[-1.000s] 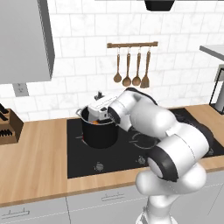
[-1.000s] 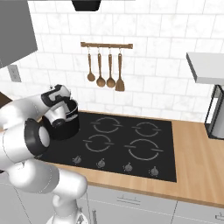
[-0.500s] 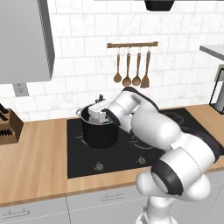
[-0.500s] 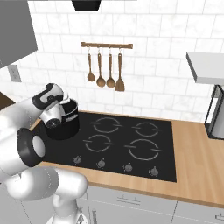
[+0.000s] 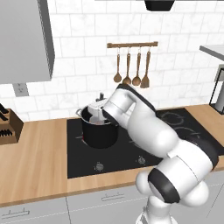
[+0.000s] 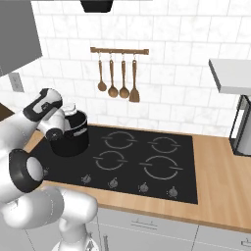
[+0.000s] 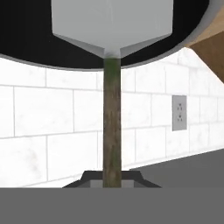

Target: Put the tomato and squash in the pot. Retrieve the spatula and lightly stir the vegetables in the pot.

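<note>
**Hand view: spatula clamped by its handle, blade down inside the pot**

Hand view is showing the gripper (image 7: 112,177) clenching the spatula (image 7: 111,19) low on its thin dark handle, with the flat light-grey blade at the far end sitting against the black of the pot (image 7: 26,48). Left base view is placing the gripper (image 5: 97,114) right at the pot (image 5: 99,134) rim, on the left burner of the hob (image 5: 131,151).

Handling: spatula is looking stiff and light, a rigid metal blade on a slim rod. A thin smooth handle could be twisting in the jaws if the blade drags, so a firm hold nearer the handle middle is looking safest for light stirring. Pot is looking heavy and stable.

Tomato and squash are probably inside the pot, but the arm is blocking its contents.
</note>
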